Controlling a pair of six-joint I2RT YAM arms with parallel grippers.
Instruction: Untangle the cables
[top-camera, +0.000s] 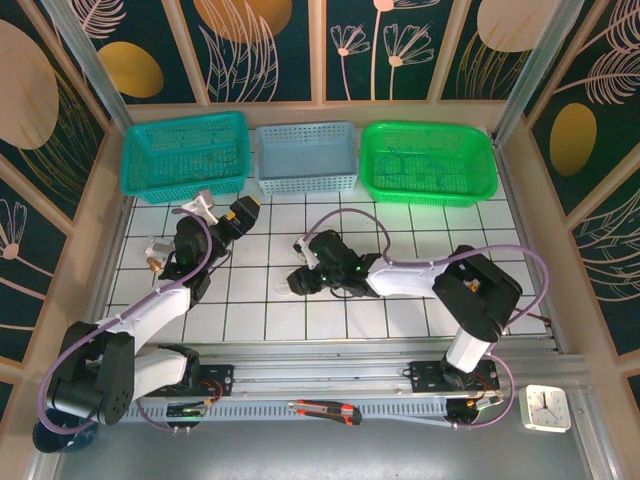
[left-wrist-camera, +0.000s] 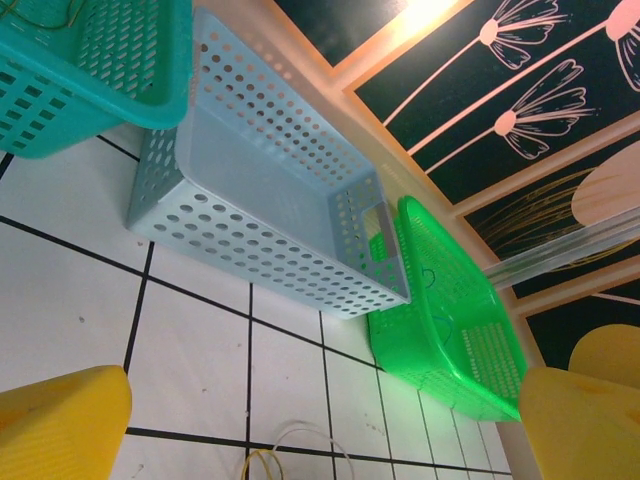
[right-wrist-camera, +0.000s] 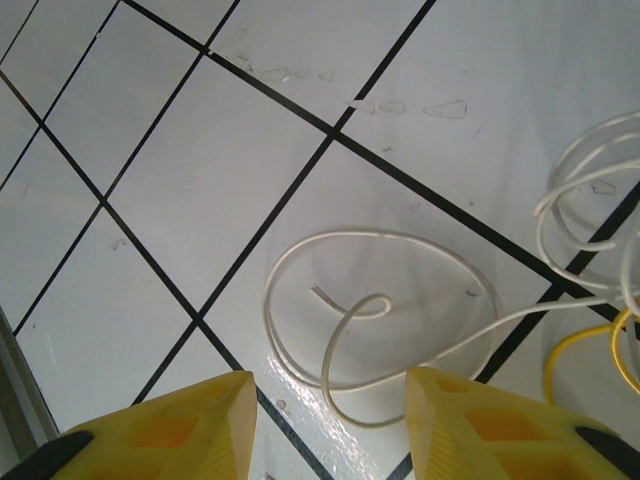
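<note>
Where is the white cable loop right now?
Right wrist view: the white cable loop lies on the table just before the right hand, left of the yellow cable.

The overhead camera looks down from above and behind the arm bases onto the whole white tiled tabletop (top-camera: 330, 318). A pale blue perforated plastic basket (top-camera: 306, 158) sits at the far edge. The left wrist camera sits low and near that basket (left-wrist-camera: 250, 240), facing it at a slant. A teal mesh plastic basket (left-wrist-camera: 90, 100) lies left of it and a bright green plastic basket (left-wrist-camera: 470, 370) right; the overhead view shares all three. The right wrist camera looks steeply down, very close, on tiles nearer the arms than the blue basket.
</note>
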